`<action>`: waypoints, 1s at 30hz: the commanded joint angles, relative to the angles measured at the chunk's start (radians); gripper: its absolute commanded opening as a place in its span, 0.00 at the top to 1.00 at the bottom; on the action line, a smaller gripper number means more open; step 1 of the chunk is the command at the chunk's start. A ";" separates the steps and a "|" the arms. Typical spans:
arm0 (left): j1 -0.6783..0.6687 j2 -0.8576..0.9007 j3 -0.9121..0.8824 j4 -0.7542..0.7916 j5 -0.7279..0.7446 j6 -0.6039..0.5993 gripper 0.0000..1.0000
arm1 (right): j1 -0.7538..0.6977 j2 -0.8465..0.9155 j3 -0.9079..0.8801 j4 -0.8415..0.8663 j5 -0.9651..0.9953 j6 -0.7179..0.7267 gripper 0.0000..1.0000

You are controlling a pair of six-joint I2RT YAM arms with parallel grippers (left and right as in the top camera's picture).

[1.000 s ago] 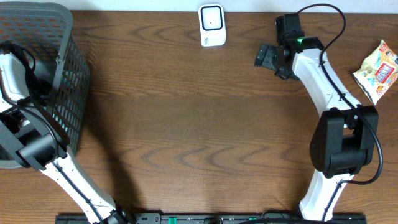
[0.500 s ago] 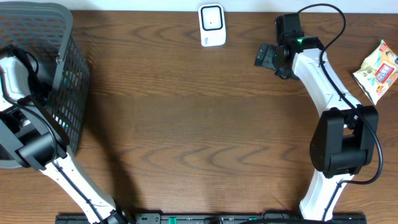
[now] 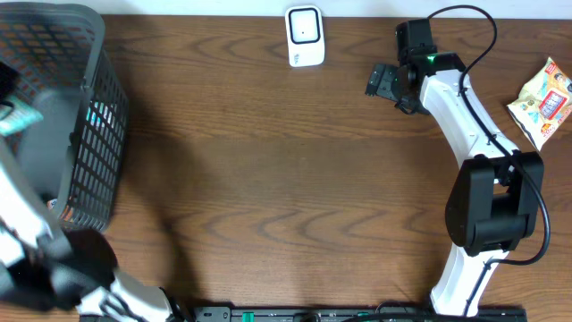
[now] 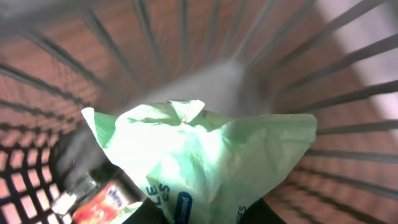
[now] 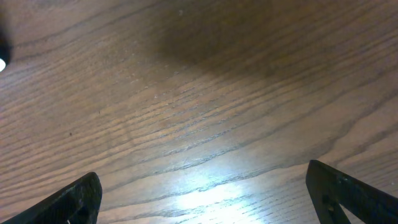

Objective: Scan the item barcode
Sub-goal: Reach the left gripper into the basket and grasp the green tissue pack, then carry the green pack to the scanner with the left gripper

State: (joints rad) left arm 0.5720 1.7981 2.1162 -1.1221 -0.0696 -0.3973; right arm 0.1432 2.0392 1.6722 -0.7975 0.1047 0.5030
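**A:** Where is the item sitting?

**B:** The pale green packet [image 4: 211,155] is sitting inside the black wire basket [image 4: 348,99] at the left end of the worktop [image 3: 268,179]. It is filling the lower middle of the left wrist view, with the basket bars fanning out behind it.

**A:** Is the left end effector [image 4: 205,214] gripping it?

**B:** It is looking that way; the jaws are pinching narrowly on the packet's near end, though the fingers are hiding behind the film.

**A:** Which way is the packet pointing?

**B:** Its crumpled free edge is pointing away from the wrist, deeper into the basket; that edge is running left to right across the view. The near part is running off the bottom of the frame, so I cannot tell which axis is the long one; the blue print is slanting across the lower face.

**A:** Is anything lying beside it?

**B:** A red and orange pack [image 4: 102,202] is lying in the basket, just to the lower left of the packet.

**A:** And the right side?

**B:** The right end effector [image 3: 382,82] is hovering over bare wood with its fingers spread wide, holding nothing. It is sitting near the far edge, to the right of the white scanner [image 3: 304,36] and apart from it; a snack bag [image 3: 543,100] is lying at the far right edge.
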 commanded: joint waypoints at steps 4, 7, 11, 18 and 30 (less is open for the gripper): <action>-0.002 -0.217 0.018 0.050 0.236 -0.012 0.88 | 0.002 0.008 -0.006 -0.003 0.005 -0.011 0.01; -0.006 -0.274 0.018 0.061 0.418 -0.011 0.88 | 0.002 0.008 -0.006 -0.003 0.005 -0.011 0.01; -0.073 -0.287 0.014 0.077 0.679 0.071 0.87 | 0.002 0.008 -0.006 -0.003 0.005 -0.011 0.01; -0.336 -0.214 -0.024 0.077 0.713 0.207 0.87 | 0.003 0.008 -0.006 -0.003 0.005 -0.011 0.01; -0.705 0.109 -0.035 -0.013 0.640 0.274 0.87 | 0.002 0.008 -0.006 -0.003 0.005 -0.011 0.01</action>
State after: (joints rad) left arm -0.0765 1.8511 2.0846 -1.1213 0.6083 -0.1524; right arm 0.1432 2.0392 1.6722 -0.7975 0.1047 0.5030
